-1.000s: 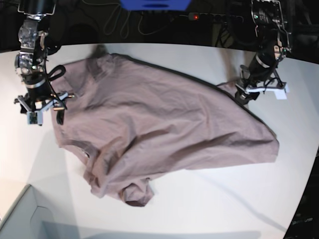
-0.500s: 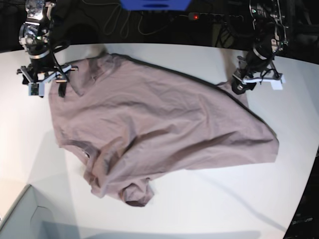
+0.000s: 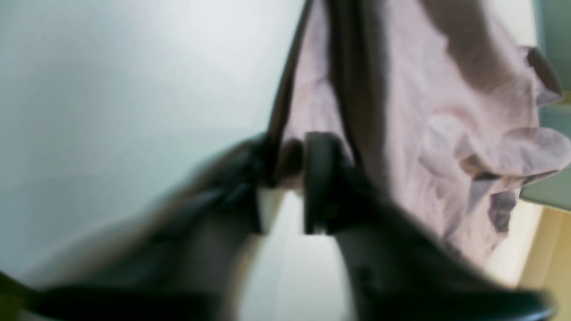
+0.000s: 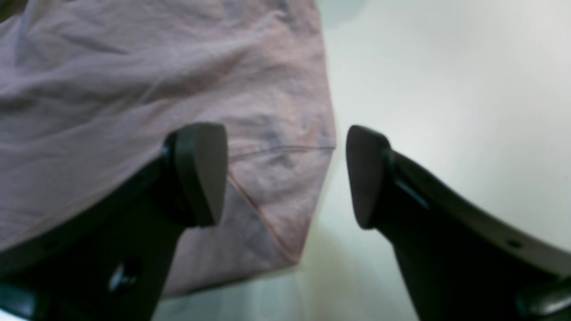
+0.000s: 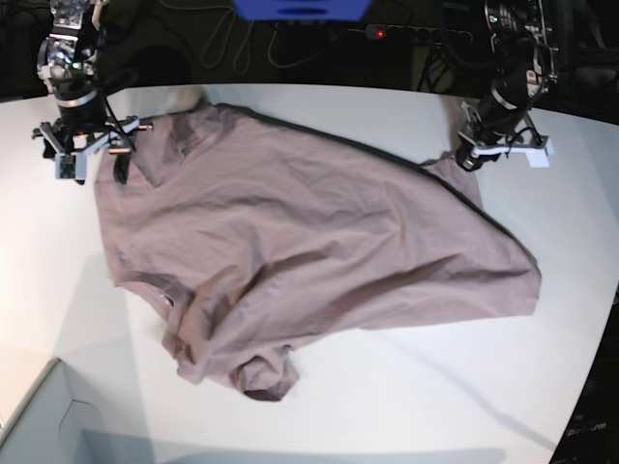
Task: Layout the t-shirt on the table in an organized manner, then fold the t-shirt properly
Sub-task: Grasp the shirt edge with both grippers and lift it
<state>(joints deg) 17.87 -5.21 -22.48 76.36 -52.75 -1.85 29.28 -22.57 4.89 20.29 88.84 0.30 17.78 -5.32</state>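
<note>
The mauve t-shirt [image 5: 309, 242] lies spread and wrinkled on the white table [image 5: 435, 406], with a bunched sleeve at the front. My left gripper [image 5: 471, 157] is at the shirt's back right corner. In the blurred left wrist view its fingers [image 3: 321, 178] are closing around the dark edge of the t-shirt [image 3: 401, 133]. My right gripper [image 5: 92, 164] hovers at the shirt's back left corner. Seen from the right wrist, the right gripper [image 4: 283, 176] is open, straddling the hemmed corner of the t-shirt [image 4: 134, 89] above the table [image 4: 446, 89].
A grey box corner [image 5: 39, 425] sits at the front left. Behind the table's curved back edge are a blue object [image 5: 300, 8], a power strip [image 5: 406, 34] and cables.
The left gripper's jaws are closing on the shirt's back right edge. The right gripper has moved along the shirt's left side toward the back and stayed open.
</note>
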